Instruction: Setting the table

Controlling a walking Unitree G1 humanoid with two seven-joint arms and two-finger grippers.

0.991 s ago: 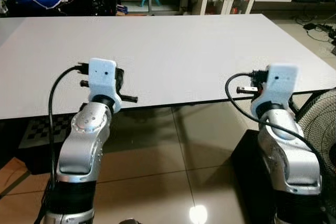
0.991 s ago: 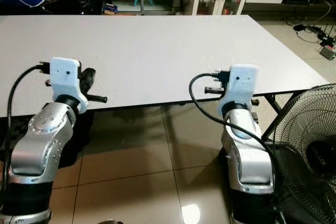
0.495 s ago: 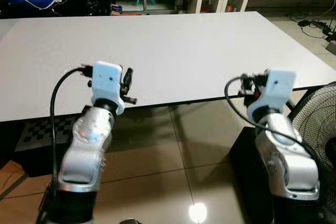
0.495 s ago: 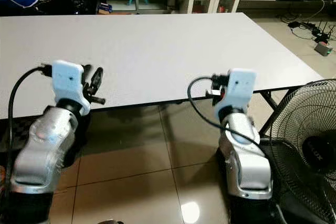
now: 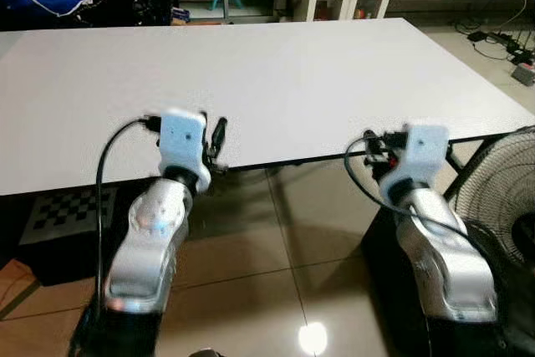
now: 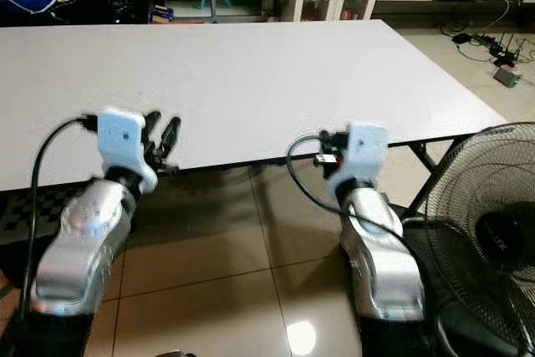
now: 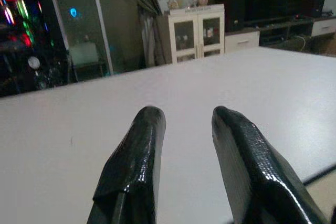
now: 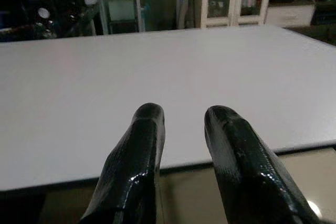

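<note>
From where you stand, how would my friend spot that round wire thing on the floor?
Find the big white table and go to its near right corner. On the tiled floor beside the right arm stands a fan. Its round black wire cage sets it apart from the flat table and the silver arms.

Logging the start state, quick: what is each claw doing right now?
Left claw: open, holding nothing, over the white table.
Right claw: open, holding nothing, at the table's near edge.
</note>
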